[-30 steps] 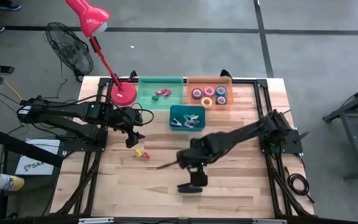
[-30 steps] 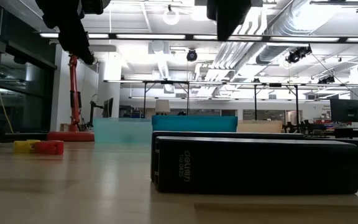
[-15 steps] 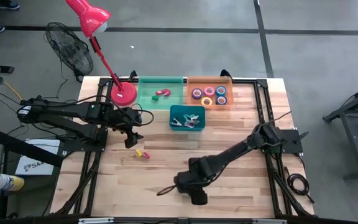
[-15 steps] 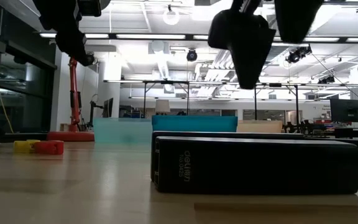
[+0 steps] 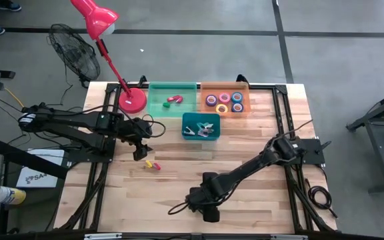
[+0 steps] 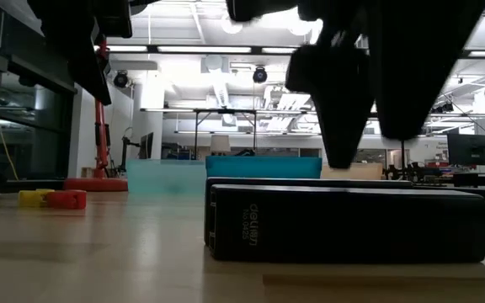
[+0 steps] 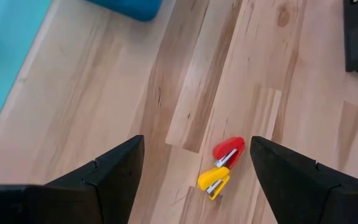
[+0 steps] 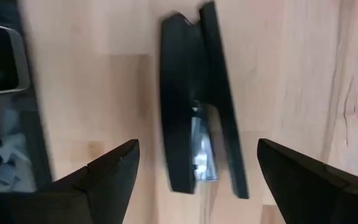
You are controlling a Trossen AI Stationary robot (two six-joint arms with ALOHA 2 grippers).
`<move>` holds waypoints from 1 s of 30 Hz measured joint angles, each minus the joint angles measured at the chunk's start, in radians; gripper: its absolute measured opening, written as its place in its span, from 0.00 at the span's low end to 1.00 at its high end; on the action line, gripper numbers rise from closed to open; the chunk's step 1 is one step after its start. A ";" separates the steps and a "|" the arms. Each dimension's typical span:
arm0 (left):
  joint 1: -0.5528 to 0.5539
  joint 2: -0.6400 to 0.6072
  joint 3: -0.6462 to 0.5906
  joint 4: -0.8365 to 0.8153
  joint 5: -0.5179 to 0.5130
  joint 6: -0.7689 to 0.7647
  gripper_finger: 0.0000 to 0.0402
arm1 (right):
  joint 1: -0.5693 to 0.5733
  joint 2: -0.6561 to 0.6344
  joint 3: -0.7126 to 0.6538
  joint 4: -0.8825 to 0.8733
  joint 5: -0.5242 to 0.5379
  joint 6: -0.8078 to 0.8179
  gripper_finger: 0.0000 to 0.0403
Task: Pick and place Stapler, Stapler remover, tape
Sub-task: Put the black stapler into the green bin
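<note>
Near the bench's (image 5: 259,207) front edge, the right gripper (image 8: 194,180) hung over the stapler (image 8: 197,106), fingers spread; it should straddle the body squarely before closing. Left gripper (image 7: 194,180) waited, fingers spread.

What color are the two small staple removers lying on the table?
One red, one yellow; clearest in the left wrist view.
</note>
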 joint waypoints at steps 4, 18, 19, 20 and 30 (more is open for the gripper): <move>0.000 0.000 -0.008 0.004 0.000 -0.004 0.72 | 0.002 0.035 0.000 -0.004 0.019 0.000 0.79; 0.000 0.000 -0.008 0.006 0.000 0.000 0.72 | 0.027 0.117 0.005 0.002 0.026 0.006 0.77; 0.000 0.000 -0.008 0.006 0.000 0.000 0.72 | 0.030 0.117 0.004 0.002 0.040 0.004 0.76; 0.000 0.000 -0.008 0.006 0.000 0.000 0.72 | 0.031 0.117 0.004 0.001 0.050 0.004 0.75; 0.000 0.000 -0.008 0.006 0.000 0.004 0.72 | 0.030 0.119 0.002 -0.007 0.046 0.004 0.47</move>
